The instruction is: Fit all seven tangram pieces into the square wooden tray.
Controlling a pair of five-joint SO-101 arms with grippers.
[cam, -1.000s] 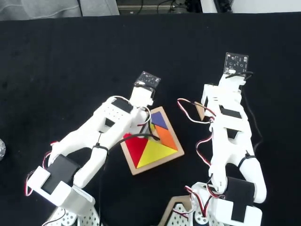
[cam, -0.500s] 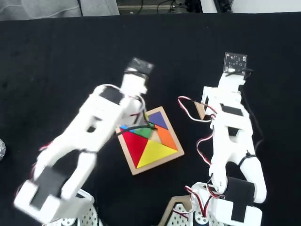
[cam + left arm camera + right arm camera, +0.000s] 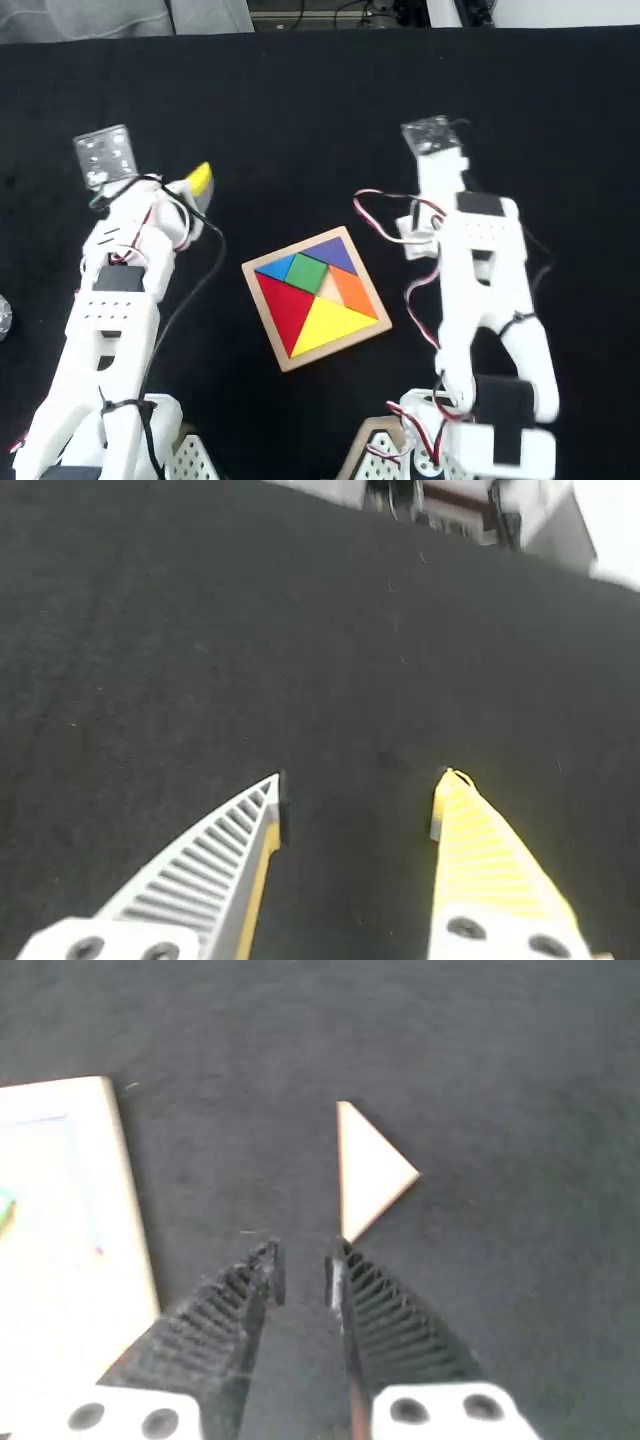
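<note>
The square wooden tray (image 3: 283, 361) lies at the table's middle, its pale edge (image 3: 118, 1160) also showing in the right wrist view. In it sit a blue triangle (image 3: 275, 268), green square (image 3: 307, 273), purple piece (image 3: 338, 255), orange piece (image 3: 352, 290), red triangle (image 3: 287, 312) and yellow triangle (image 3: 330, 325). A small pale gap shows at the tray's centre. A pale wooden triangle (image 3: 368, 1170) lies on the cloth just beyond my right gripper (image 3: 302, 1252), whose black fingers stand a narrow gap apart, holding nothing. My left gripper (image 3: 360, 790) (image 3: 198, 190) is open and empty, far left of the tray.
Black cloth covers the whole table (image 3: 320, 100). The right arm (image 3: 480, 260) stands over the cloth right of the tray. A small grey object (image 3: 3, 316) sits at the left edge.
My left arm swung off the tray to the far left, uncovering the pieces. The right arm shifted slightly left, toward the tray.
</note>
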